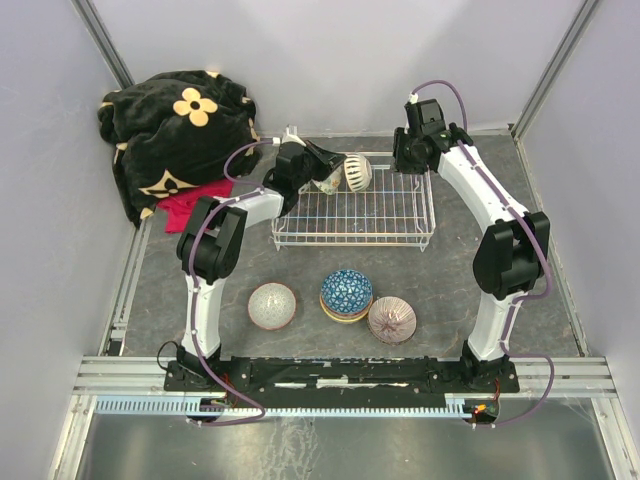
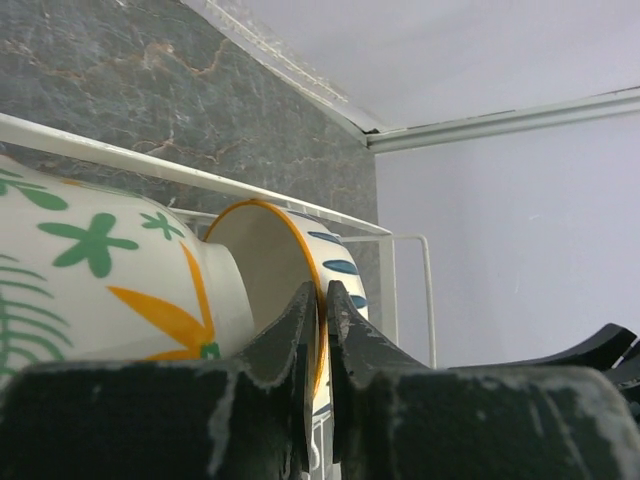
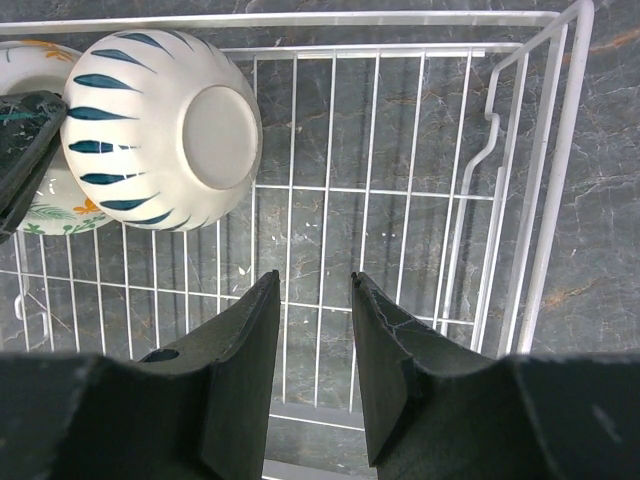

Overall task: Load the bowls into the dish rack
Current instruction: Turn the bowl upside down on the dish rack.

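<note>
Right now your left fingers point(image 2: 352, 335) pinch the rim of the teal-dashed bowl point(image 3: 160, 130). It stands on edge in the dish rack point(image 1: 380, 212), toward the far edge of the table point(image 1: 440, 285), just beside a leaf-patterned bowl point(image 2: 100, 270). Your right fingers point(image 3: 245, 345) hang spread and empty over the rack. A pink bowl point(image 1: 272, 305), blue bowl point(image 1: 346, 290) and purple-white bowl point(image 1: 392, 319) sit toward the near edge.
</note>
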